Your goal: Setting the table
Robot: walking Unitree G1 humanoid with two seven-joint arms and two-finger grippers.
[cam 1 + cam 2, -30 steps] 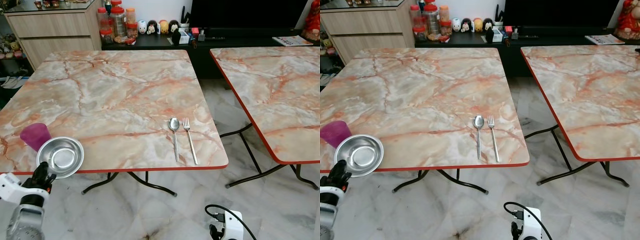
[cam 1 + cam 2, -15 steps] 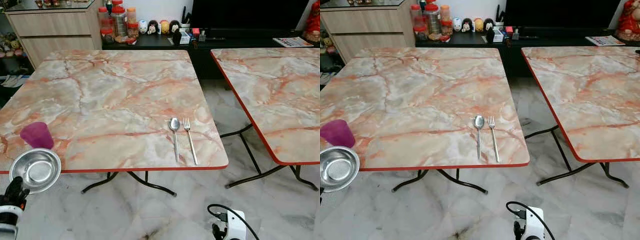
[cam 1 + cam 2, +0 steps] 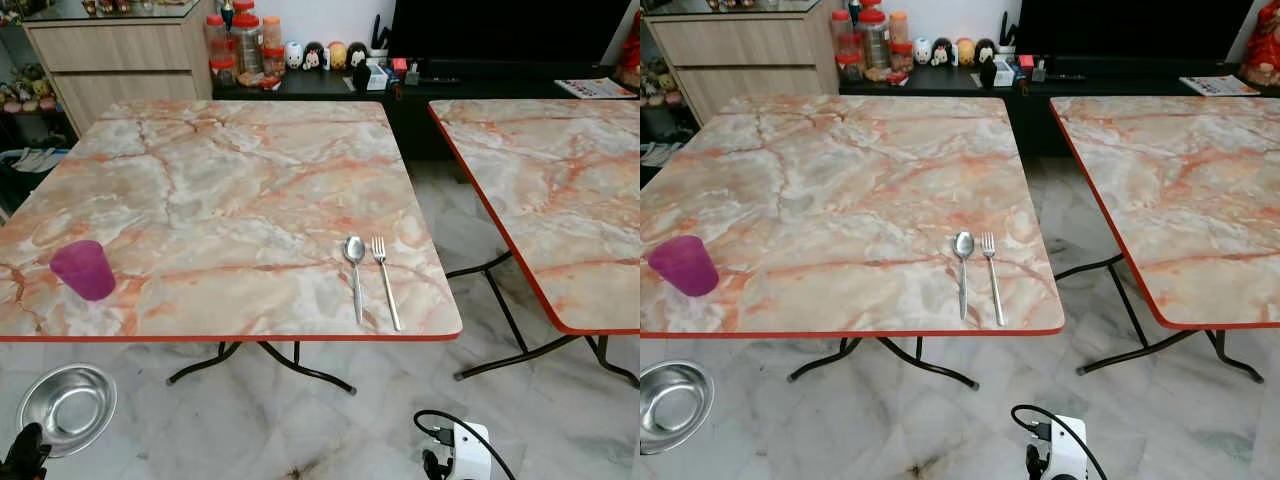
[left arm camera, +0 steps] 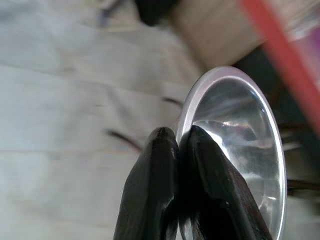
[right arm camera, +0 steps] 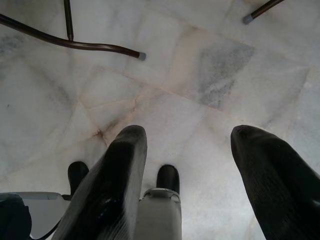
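A purple cup (image 3: pixel 84 270) stands near the left front corner of the marble-patterned surface (image 3: pixel 230 190), while a spoon (image 3: pixel 355 270) and fork (image 3: pixel 385 280) lie side by side near its right front edge. Below the surface's front edge, a steel bowl (image 3: pixel 66 407) hangs over the floor (image 3: pixel 300 430) at lower left, with the left tool (image 3: pixel 22 458) at its near rim. A second surface (image 3: pixel 550 190) stands to the right, well apart.

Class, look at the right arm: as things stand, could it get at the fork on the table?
Probably yes. The right claw hangs open and empty below table height, over bare floor, and the fork lies near the table's front edge with open tabletop around it.
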